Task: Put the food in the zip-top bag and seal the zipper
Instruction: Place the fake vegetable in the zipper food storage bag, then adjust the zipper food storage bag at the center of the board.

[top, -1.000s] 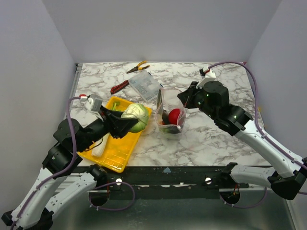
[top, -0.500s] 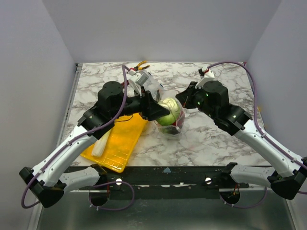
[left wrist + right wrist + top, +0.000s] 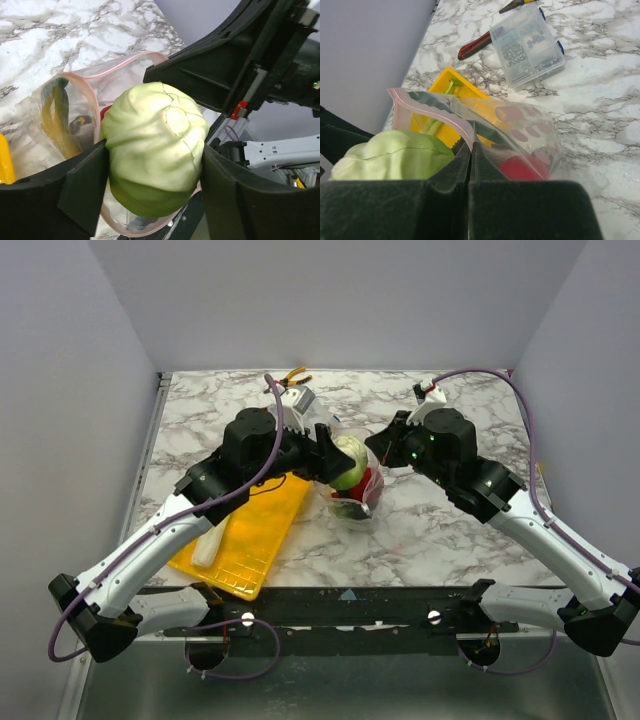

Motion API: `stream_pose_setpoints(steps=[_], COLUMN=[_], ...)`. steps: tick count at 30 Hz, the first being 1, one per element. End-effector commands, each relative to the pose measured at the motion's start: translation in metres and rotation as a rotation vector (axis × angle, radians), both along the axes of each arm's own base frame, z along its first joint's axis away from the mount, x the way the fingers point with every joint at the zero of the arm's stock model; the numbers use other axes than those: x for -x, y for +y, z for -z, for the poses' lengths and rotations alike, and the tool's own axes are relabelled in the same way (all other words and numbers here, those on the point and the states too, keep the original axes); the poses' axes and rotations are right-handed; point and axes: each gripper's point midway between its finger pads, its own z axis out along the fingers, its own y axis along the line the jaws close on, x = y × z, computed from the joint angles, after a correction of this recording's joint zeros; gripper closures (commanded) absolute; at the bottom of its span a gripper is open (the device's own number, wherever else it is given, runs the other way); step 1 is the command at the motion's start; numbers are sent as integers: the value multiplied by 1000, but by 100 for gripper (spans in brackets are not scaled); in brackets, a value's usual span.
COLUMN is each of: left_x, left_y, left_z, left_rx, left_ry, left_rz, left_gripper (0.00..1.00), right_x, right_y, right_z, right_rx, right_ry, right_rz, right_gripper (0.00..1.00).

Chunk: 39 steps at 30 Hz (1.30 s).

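While my right gripper (image 3: 470, 156) pinches the bag (image 3: 522, 125) rim, left gripper (image 3: 152, 192) holds cabbage (image 3: 155, 145) above it; next: drop it.

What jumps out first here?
A green cabbage fills the left wrist view, held by the left gripper at the mouth of the zip-top bag. The right gripper pinches the bag's pink rim. A red tomato shows inside.

White-black left arm (image 3: 150, 545), right arm (image 3: 550, 535), purple cables (image 3: 481, 371)
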Motion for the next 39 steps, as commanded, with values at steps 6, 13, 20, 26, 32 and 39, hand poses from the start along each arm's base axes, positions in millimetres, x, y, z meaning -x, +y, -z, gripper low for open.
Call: stream_pose_setpoints(steps=[6,13,20,26,32,39], left_x=[-16,1,4,3,10,14], left_y=[6,34,63,56,30,4], left_z=[-3,-26,10,46,60,16], left_rx=[-88,-91,-149,-203,-195,53], left_ry=[32,-38,13,79,128,161], left_rz=[-86,-111,-200,-154,-2,73], left_gripper=[2,11,24,11,50,100], right_x=[2,2,2,5,6,11], right_y=[2,-1,3,10,13,22], right_z=[-9,-6,-4,0,6,6], right_rx=[-32,-21,-11,-14,3,86], right_ry=[-21,-20,-8,10,39,23], right_rz=[-10,4,-17,-53,-72,-178], right_gripper=[99,99,99,99,99,99])
